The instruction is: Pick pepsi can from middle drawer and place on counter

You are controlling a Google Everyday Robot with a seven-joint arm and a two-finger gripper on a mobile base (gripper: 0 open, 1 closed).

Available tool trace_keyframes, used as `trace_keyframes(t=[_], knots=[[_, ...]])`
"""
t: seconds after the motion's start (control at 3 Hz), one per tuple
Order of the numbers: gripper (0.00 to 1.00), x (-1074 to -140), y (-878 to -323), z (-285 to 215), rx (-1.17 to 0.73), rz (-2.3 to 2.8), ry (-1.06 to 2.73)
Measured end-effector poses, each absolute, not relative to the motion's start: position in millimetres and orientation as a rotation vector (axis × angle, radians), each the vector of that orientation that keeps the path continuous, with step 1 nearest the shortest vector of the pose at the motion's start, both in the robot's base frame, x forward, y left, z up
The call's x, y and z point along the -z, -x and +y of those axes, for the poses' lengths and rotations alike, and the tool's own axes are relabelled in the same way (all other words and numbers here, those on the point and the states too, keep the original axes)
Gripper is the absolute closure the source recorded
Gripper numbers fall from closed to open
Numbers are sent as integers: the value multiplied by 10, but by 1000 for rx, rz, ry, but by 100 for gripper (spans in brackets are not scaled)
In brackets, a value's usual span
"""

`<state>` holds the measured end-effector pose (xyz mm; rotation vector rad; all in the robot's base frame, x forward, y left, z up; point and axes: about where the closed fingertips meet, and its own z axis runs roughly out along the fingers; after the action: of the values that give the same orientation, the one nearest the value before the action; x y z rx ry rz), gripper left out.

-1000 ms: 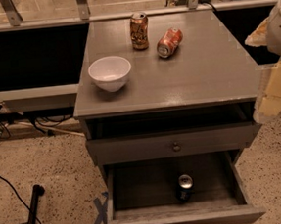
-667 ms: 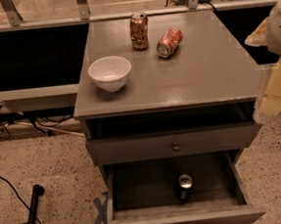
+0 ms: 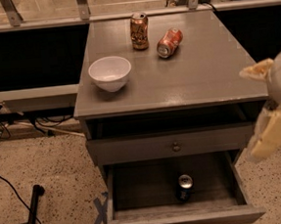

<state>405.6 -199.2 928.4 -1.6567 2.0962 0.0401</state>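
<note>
The pepsi can (image 3: 184, 187) stands upright in the open middle drawer (image 3: 179, 221), right of its middle; it is dark blue with a silver top. The drawer is pulled out toward me at the bottom of the view. The counter (image 3: 196, 74) is the grey top of the cabinet above it. My gripper (image 3: 264, 107) is at the right edge of the view, beside the cabinet's right front corner and well above and right of the can. Its cream fingers (image 3: 257, 69) stand apart and hold nothing.
A white bowl (image 3: 110, 73) sits on the counter's left. A gold-brown can (image 3: 139, 30) stands at the back, and an orange-red can (image 3: 169, 42) lies on its side next to it. A partly open drawer with a round knob (image 3: 175, 146) sits above the open one. Cables and a black pole (image 3: 31, 212) lie on the floor at the left.
</note>
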Motion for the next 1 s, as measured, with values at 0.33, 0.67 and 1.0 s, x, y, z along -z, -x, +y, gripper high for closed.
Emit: trace_keyframes(t=[0.33,0.67,1.0], knots=[[0,-9022,-3894,-2090,-83,2071,1598],[0,-9023,-3895,-2087,-83,2071,1599],[0,-8659,-3919,-2091,-175,1991,1514]])
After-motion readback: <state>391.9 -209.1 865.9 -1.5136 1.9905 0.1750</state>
